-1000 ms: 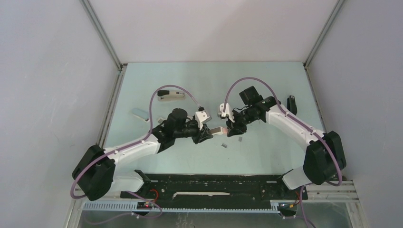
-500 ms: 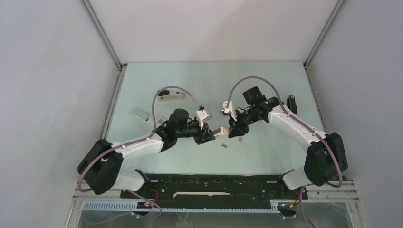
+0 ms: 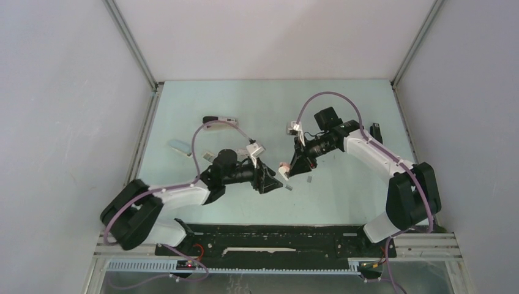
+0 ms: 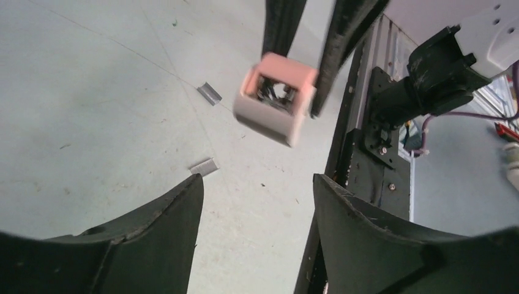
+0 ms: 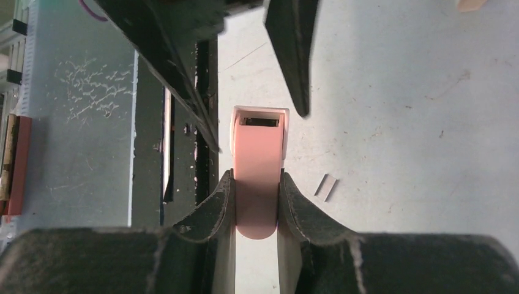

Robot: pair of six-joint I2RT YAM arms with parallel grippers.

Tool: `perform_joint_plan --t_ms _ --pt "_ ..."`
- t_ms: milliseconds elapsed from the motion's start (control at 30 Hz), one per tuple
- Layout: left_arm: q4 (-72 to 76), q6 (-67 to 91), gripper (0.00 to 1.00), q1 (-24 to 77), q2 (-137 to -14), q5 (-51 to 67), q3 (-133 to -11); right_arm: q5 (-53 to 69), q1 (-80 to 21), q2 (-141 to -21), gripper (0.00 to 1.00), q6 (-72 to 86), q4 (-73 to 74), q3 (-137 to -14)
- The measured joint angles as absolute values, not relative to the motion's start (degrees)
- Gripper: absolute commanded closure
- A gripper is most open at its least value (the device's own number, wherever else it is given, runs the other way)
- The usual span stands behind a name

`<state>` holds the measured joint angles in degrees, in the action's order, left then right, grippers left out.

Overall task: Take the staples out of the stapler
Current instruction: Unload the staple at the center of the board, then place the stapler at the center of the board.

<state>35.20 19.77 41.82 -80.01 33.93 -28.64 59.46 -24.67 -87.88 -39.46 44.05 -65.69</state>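
My right gripper (image 5: 257, 184) is shut on a small pink and white stapler (image 5: 257, 153), whose open front end points away from the wrist. From above, the stapler (image 3: 284, 167) hangs tilted down over the table's middle in the right gripper (image 3: 292, 168). The left gripper (image 4: 257, 180) faces that open end (image 4: 274, 104) a short way off, its jaws wide open with nothing between them. Two short grey strips of staples (image 4: 209, 93) (image 4: 204, 166) lie on the table below. One staple strip (image 5: 326, 187) also shows in the right wrist view.
A black and silver stapler (image 3: 219, 120) lies at the back left. A dark object (image 3: 375, 131) lies at the right and a pale grey piece (image 3: 179, 146) at the left. A black rail (image 3: 275, 236) runs along the near edge.
The left gripper's jaws have opened and drawn back from the stapler's end. The right gripper has swung round, tipping the stapler downward.
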Motion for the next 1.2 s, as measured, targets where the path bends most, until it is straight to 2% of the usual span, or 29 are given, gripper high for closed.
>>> perform_joint_plan --t_ms 100,200,233,433,533,733,867,967,1133,1200 --pt "33.1 20.08 0.19 41.82 -71.68 29.54 -24.99 59.61 -23.7 -87.94 1.0 -38.7 44.03 -65.76" --pt "26.52 20.71 0.02 41.87 -58.83 21.91 -22.44 57.8 -24.25 -87.94 1.0 -37.82 43.62 -65.76" --pt "23.22 21.12 0.0 41.85 -53.3 18.92 -21.89 56.77 -24.88 -87.94 1.0 -37.43 43.29 -65.78" --pt "0.99 24.71 0.0 41.82 -18.68 -0.01 -23.66 45.25 -37.26 -92.88 1.0 -32.69 41.08 -71.94" --pt "-8.69 24.88 0.0 41.82 -9.04 -7.51 -30.11 39.46 -43.97 -100.55 1.0 -29.47 40.25 -80.47" --pt "-20.75 19.29 0.0 41.82 -4.91 -14.96 -44.38 27.38 -55.53 -120.14 1.0 -23.66 41.78 -104.79" --pt "-24.36 14.7 0.0 41.82 -3.36 -16.67 -44.95 20.43 -60.73 -133.64 1.0 -21.98 45.47 -123.85" --pt "-25.91 12.14 0.0 41.82 -1.1 -17.63 -42.44 16.25 -63.22 -142.78 0.95 -21.26 47.79 -136.33" --pt "-26.79 9.56 0.0 41.82 -0.21 -18.57 -39.24 10.35 -65.87 -146.02 0.91 -21.32 48.93 -138.21" --pt "-26.81 8.97 0.0 41.82 -0.21 -18.9 -38.24 8.75 -66.19 -146.65 0.87 -21.32 48.86 -139.28"
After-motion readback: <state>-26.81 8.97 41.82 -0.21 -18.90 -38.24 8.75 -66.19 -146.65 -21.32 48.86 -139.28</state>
